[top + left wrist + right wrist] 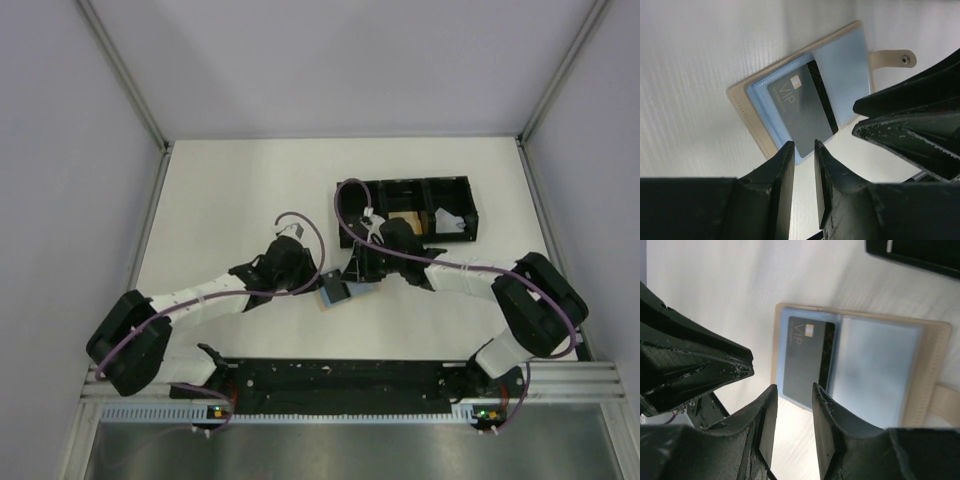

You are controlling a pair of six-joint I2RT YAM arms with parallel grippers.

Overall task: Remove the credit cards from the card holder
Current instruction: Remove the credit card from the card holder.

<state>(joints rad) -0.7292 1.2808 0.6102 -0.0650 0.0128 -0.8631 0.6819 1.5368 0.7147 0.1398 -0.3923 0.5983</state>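
Lying open, tan card holder, grey card

I'm running this from afar in what looks like a robotics lab test cell: a white table boxed in by plain pale panels on aluminium framing. The left arm and right arm are bolted to a black rail.

A black three-compartment tray sits toward the far right of the white bench. An orange-tan square block lies in its middle compartment. A pale object, possibly a scrap of paper, rests in the right-hand one.
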